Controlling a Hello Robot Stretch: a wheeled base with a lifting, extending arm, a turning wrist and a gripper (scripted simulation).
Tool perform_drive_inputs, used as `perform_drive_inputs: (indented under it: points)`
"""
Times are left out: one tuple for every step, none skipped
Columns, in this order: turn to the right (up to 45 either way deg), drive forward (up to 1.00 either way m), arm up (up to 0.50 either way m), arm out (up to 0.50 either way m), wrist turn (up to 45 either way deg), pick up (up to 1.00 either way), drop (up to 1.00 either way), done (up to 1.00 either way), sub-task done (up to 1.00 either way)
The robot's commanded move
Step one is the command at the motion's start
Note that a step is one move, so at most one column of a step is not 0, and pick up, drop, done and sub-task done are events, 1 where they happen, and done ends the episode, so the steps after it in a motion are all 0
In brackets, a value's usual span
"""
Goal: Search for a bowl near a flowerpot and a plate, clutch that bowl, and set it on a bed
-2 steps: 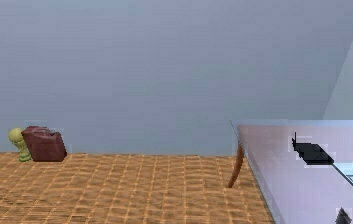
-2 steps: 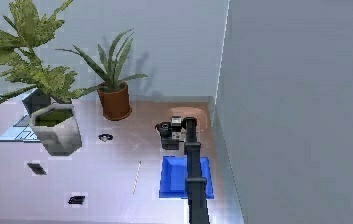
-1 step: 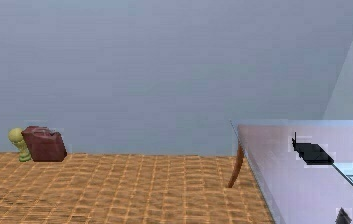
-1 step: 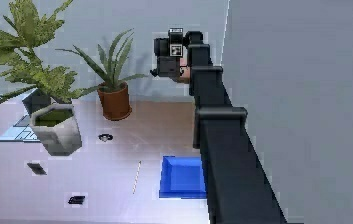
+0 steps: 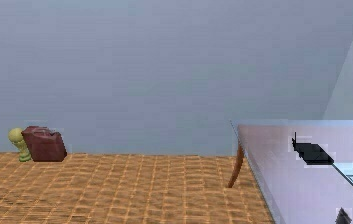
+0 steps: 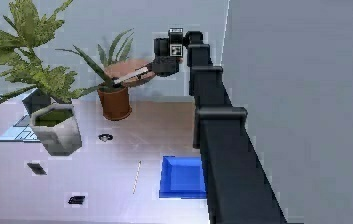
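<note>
We are watching the dark pincer (image 6: 156,61) hovering near a shallow round brown dish (image 6: 134,72), a tapered terracotta flowerpot (image 6: 114,103) below; its spread and load we cannot tell.

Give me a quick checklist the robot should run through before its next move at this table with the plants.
1. The arm reaches over the table: ok.
2. The fingers are near the brown dish beside the flowerpot: ok.
3. The brown dish is the bowl, not a plate: cannot tell.
4. The fingers hold something: cannot tell.
5. The plant leaves are clear of the fingers: cannot tell.
</note>
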Motion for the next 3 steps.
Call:
perform_drive_inputs:
  points:
    - [0.0,0.0,0.0,0.0,-45.0,0.0,0.0,0.0,0.0]
    - [0.0,0.0,0.0,0.0,-39.0,0.0,0.0,0.0,0.0]
    - [0.0,0.0,0.0,-0.42,0.0,0.0,0.0,0.0,0.0]
